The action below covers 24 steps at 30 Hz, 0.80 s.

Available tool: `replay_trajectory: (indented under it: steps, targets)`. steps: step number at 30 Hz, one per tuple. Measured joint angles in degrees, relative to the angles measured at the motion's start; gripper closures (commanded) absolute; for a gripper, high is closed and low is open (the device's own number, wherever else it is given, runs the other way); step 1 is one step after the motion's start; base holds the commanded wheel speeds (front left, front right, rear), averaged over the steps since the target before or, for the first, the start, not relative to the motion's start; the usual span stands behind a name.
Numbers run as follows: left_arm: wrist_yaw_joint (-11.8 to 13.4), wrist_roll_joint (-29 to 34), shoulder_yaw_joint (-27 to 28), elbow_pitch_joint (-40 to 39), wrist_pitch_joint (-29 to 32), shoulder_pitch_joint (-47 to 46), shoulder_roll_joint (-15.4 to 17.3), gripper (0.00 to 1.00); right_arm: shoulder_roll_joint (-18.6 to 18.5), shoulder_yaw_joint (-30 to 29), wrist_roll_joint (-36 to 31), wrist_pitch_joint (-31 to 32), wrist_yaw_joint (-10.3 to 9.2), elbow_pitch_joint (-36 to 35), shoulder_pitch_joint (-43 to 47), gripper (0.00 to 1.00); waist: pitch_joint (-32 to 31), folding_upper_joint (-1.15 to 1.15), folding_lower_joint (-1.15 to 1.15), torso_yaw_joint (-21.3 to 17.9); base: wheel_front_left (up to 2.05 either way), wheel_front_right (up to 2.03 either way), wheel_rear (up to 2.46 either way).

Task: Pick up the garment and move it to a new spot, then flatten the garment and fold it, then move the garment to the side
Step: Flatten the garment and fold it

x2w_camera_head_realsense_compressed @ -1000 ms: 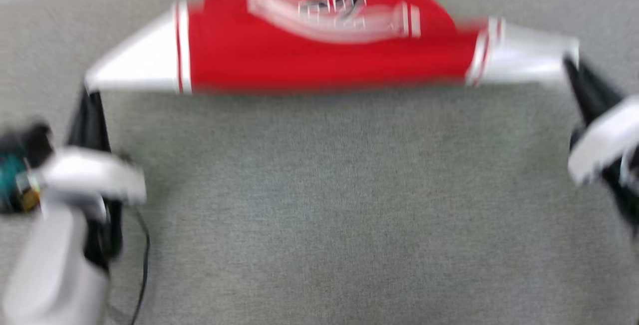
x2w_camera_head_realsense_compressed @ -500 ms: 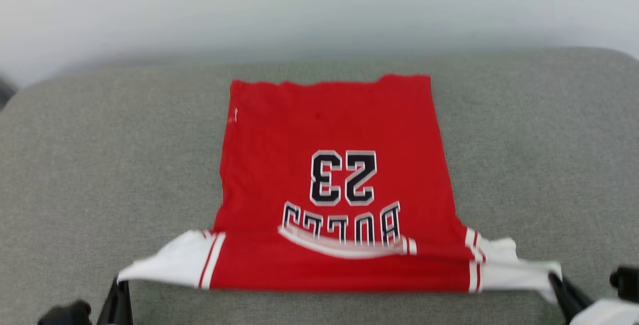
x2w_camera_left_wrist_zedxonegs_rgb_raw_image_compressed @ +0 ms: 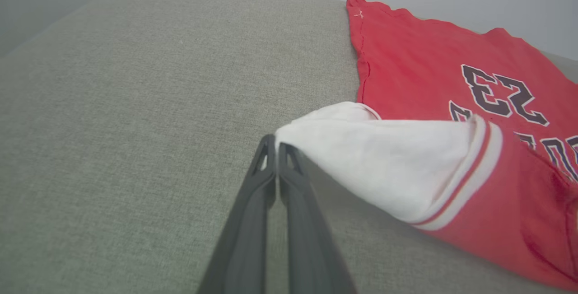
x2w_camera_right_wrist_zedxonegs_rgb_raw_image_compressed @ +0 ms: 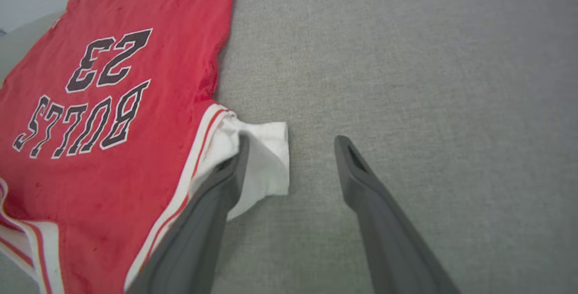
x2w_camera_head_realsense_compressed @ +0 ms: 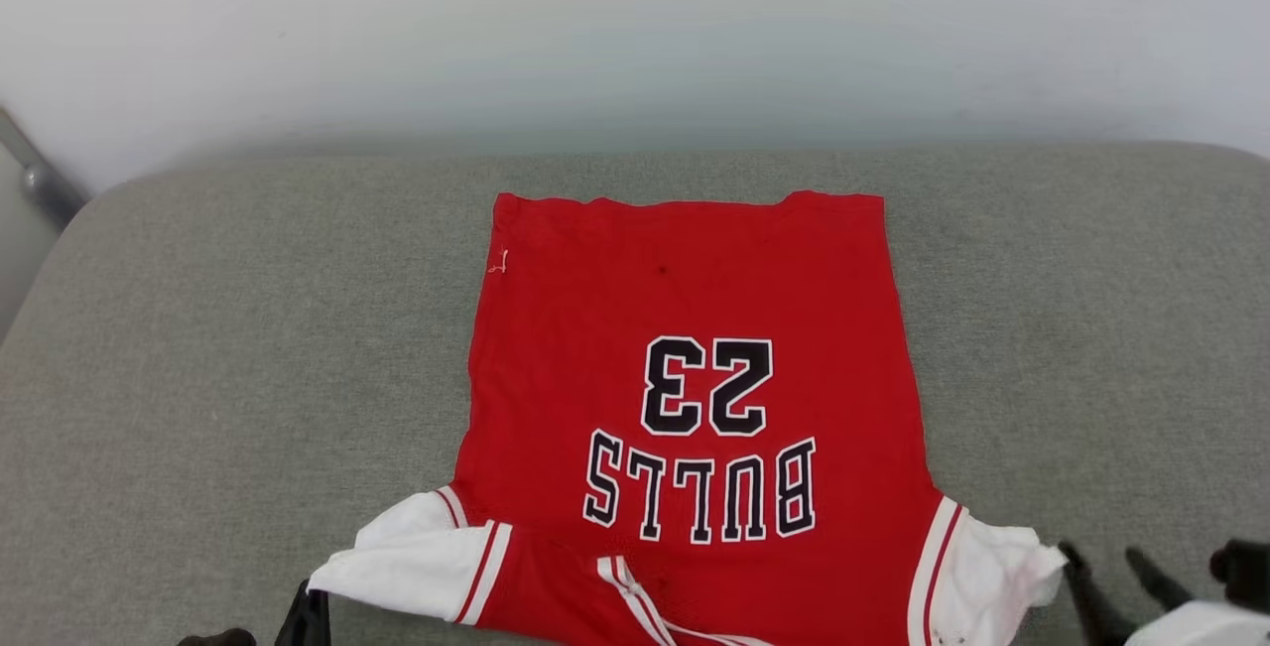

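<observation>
While the shirt [x2w_camera_head_realsense_compressed: 685, 289] lies print-up on the grey cushion [x2w_camera_head_realsense_compressed: 198, 348], hem away from the robot, the left gripper [x2w_camera_left_wrist_zedxonegs_rgb_raw_image_compressed: 276, 142] is clenched on the tip of the white left sleeve [x2w_camera_left_wrist_zedxonegs_rgb_raw_image_compressed: 384, 158] — holding it up in a peak. The right gripper [x2w_camera_right_wrist_zedxonegs_rgb_raw_image_compressed: 292, 140] stands released — one finger over the right sleeve [x2w_camera_right_wrist_zedxonegs_rgb_raw_image_compressed: 266, 158], which lies slack.

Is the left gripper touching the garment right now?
Touching. In the left wrist view, the left gripper has its jaws shut on the corner of the white sleeve of the garment, with the sleeve raised above the grey cushion.
</observation>
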Motion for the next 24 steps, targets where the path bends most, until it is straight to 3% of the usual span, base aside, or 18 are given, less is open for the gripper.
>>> replay_trajectory:
  steps: [6,12,18,24]
  targets:
    - [-1.0,1.0,-0.7,-0.9,-1.1,-3.3,0.1,1.00,0.1,-4.7,0.5,-0.8,-0.01,3.0,-13.4,0.00,2.2,0.00,0.02,1.0,0.00,0.00,0.00]
    - [-2.6,2.6,-2.6,-3.2,-2.3,-9.0,-1.0,1.00,-2.7,-6.8,1.6,4.9,-0.02,13.9,-30.9,0.00,6.6,0.00,0.02,3.6,0.00,0.00,0.00]
    - [-5.0,4.3,-4.6,-4.5,-3.5,-15.3,-3.0,1.00,-7.6,-5.7,2.3,14.7,-0.01,22.9,-47.7,0.00,12.9,0.00,0.03,7.5,0.00,0.00,0.00]
    - [-7.5,6.3,-6.4,-6.3,-4.3,-19.9,-4.4,1.00,-9.7,-4.4,-0.2,26.5,-0.01,28.7,-60.7,0.00,19.2,0.00,0.03,11.4,0.00,0.00,0.00]
